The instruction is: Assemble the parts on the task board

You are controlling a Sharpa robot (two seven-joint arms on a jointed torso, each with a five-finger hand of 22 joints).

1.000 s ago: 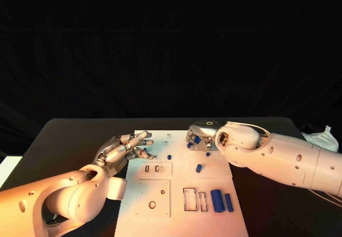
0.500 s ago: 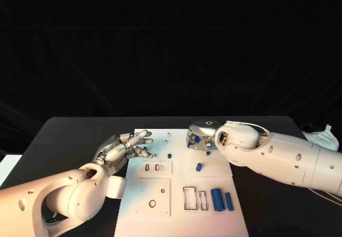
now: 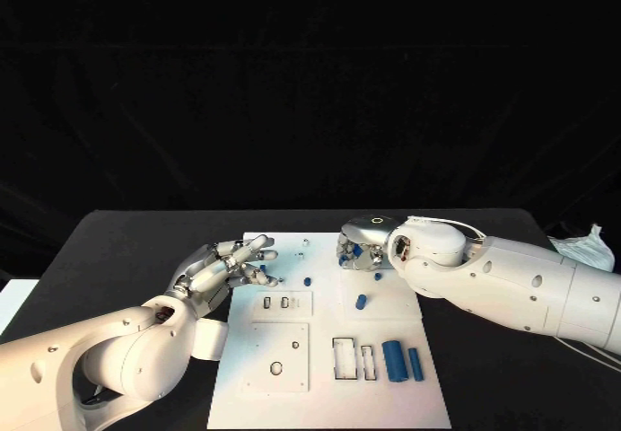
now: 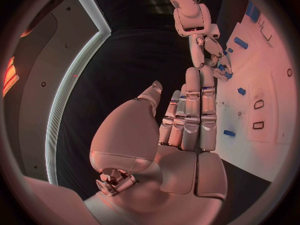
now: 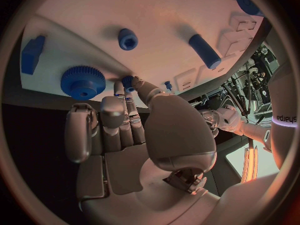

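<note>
left arm (image 3: 104,359): smooth white rounded shell, small dark screw holes
right arm (image 3: 504,283): white casing, thin pale cable looped over wrist
left hand (image 3: 227,268): silver segmented fingers
right hand (image 3: 359,242): silver, ring mark on top

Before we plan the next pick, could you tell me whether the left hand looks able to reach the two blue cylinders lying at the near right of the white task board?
Probably yes: the left hand is partly open, though plates and frames lie between it and the two blue cylinders across the white task board.

Blue parts (image 3: 395,351) on a white task board (image 3: 298,377), black table (image 3: 129,251), silver robot hands (image 3: 231,269).
</note>
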